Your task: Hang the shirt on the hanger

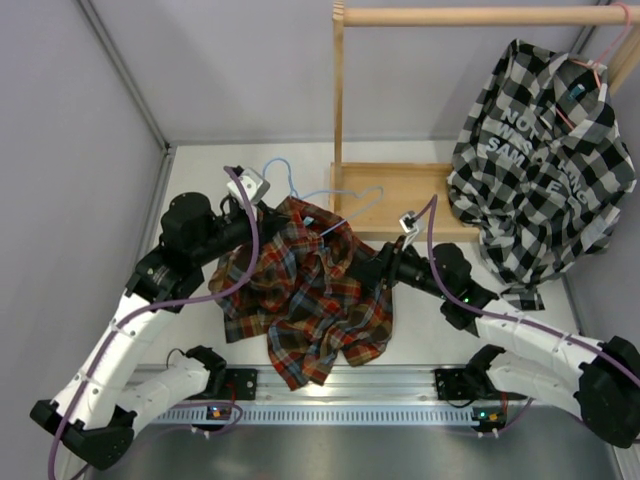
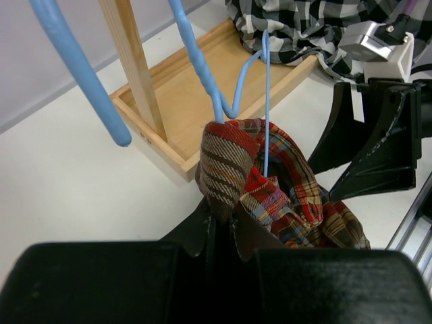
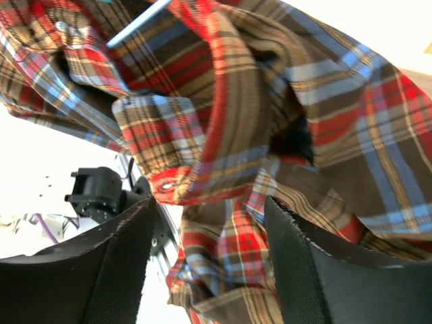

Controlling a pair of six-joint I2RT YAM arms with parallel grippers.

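The plaid shirt (image 1: pixel 310 290) hangs bunched between my arms. The light-blue hanger (image 1: pixel 372 192) is up in the air at its top edge, partly inside the cloth. My left gripper (image 1: pixel 288 215) is shut on a fold of the shirt (image 2: pixel 226 155) near its top edge, and the hanger's wire (image 2: pixel 266 94) runs into the cloth just beyond the fingertips. My right gripper (image 1: pixel 366 264) is open at the shirt's right side; in its wrist view the shirt (image 3: pixel 270 121) hangs between the spread fingers (image 3: pixel 121 270) and a bit of hanger wire (image 3: pixel 138 23) shows at the top.
A wooden rack stands at the back right, with a tray base (image 1: pixel 400 190), an upright post (image 1: pixel 338 90) and a top rod (image 1: pixel 480 15). A black-and-white checked shirt (image 1: pixel 545 150) hangs from it on a pink hanger (image 1: pixel 592 65). A metal rail (image 1: pixel 340 395) runs along the front edge.
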